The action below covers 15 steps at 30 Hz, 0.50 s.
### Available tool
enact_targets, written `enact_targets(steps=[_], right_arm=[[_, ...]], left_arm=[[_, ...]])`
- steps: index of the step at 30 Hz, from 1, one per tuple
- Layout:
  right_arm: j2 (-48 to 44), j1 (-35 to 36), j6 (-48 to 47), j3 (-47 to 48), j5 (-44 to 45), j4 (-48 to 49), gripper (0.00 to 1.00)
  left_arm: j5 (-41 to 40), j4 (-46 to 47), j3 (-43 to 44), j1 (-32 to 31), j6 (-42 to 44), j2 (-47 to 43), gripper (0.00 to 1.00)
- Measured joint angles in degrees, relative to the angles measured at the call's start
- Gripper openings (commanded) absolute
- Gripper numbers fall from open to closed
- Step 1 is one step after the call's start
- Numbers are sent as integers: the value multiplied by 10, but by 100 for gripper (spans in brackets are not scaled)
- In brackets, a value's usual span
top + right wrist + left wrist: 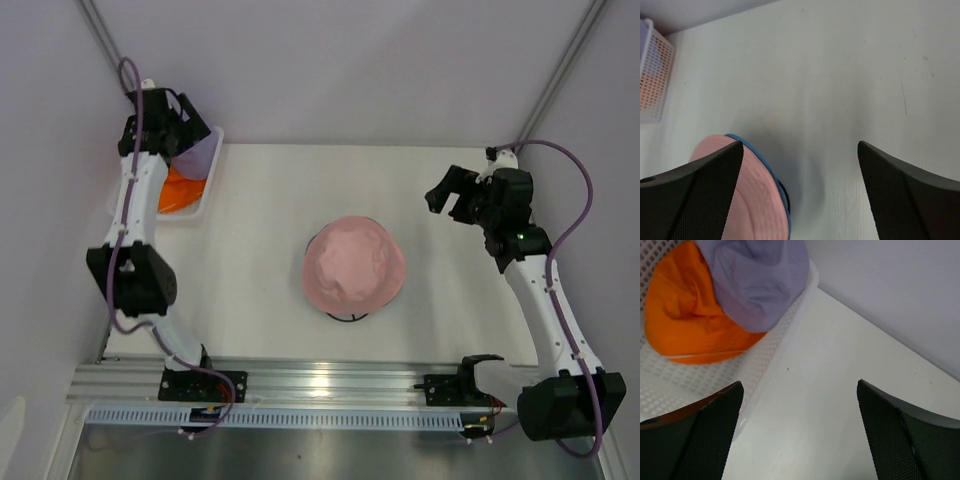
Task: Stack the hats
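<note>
A pink hat sits on a thin black wire stand at the table's middle. In the right wrist view the pink hat shows a blue edge along its brim. An orange hat and a lavender hat lie in the white mesh basket at the far left; the lavender hat overlaps the orange one. My left gripper hovers open and empty over the basket's right rim. My right gripper is open and empty, right of the pink hat.
Grey walls close the table at the back and sides. The basket also shows far off in the right wrist view. A metal rail with the arm bases runs along the near edge.
</note>
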Motion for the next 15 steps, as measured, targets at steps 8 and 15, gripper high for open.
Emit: enact_targets(steps=[8, 15], right_arm=[[34, -6, -14, -35, 2, 29, 99], [42, -12, -15, -35, 8, 51, 100]], left_arm=[[-40, 25, 310, 0, 63, 304, 98], [-87, 106, 298, 3, 130, 340, 89]])
